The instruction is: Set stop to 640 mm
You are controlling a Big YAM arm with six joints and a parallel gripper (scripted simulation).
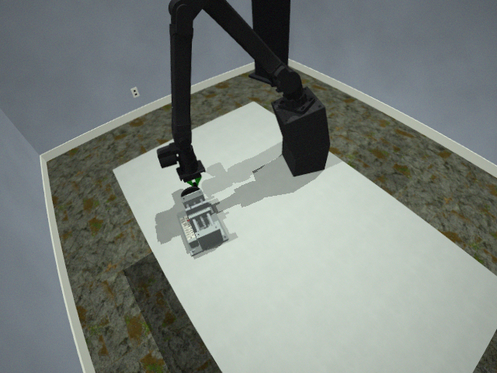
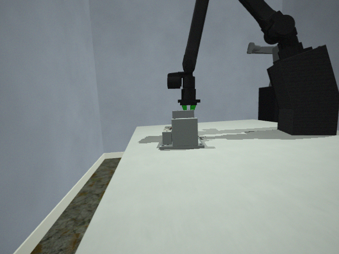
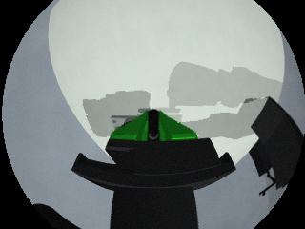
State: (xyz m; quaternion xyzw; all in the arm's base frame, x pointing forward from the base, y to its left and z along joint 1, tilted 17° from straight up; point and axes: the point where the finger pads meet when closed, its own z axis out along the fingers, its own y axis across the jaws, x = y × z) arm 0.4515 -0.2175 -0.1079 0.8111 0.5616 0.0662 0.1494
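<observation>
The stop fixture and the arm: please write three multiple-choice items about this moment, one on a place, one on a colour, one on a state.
1. Where does the grey stop fixture stand on the white table?
A. beside the arm's black pedestal
B. near the table edge, away from the pedestal
C. on the floor

2. What colour are the fingers of the gripper?
A. green
B. red
C. white

3. How do the jaws stand?
A. wide open above the fixture
B. closed on the handwheel
C. closed on nothing, far away

Key: 1 B, the fixture sits by the edge, apart from the pedestal. 2 A, green tips show under the black wrist. 3 B, the jaws are nearly shut at the dark wheel on the fixture's end.
</observation>
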